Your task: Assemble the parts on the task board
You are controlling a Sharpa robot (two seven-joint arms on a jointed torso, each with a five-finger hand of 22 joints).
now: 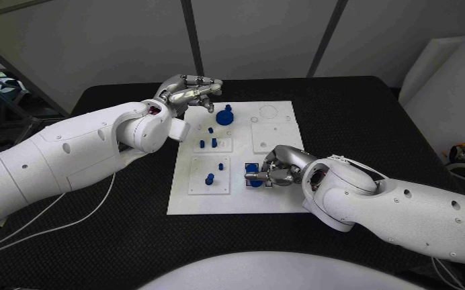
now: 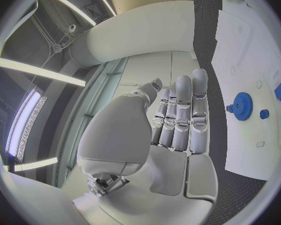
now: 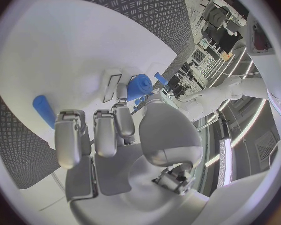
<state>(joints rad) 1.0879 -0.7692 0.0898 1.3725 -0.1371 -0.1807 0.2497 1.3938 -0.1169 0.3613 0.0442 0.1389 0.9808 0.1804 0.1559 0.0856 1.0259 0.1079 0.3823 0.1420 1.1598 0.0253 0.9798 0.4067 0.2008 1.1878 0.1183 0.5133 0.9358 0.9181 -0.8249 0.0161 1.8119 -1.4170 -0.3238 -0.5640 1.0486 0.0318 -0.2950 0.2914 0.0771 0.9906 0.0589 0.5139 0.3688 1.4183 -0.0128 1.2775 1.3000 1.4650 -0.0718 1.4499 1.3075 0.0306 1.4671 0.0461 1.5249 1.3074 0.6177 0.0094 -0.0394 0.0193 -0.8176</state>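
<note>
— What's the left hand [image 1: 190,93] doing?
— It hovers at the task board's [image 1: 276,199] far left corner, fingers straight and close together, holding nothing. The blue gear [image 1: 225,117] stands just beside it on the board.
— And the right hand [image 1: 274,167]?
— Fingers curled down over a blue cylindrical part [image 3: 139,86] on the board's near right area; whether it grips the part, I cannot tell.
— Underneath?
— A black worktop [image 1: 359,112], grey panels behind.
</note>
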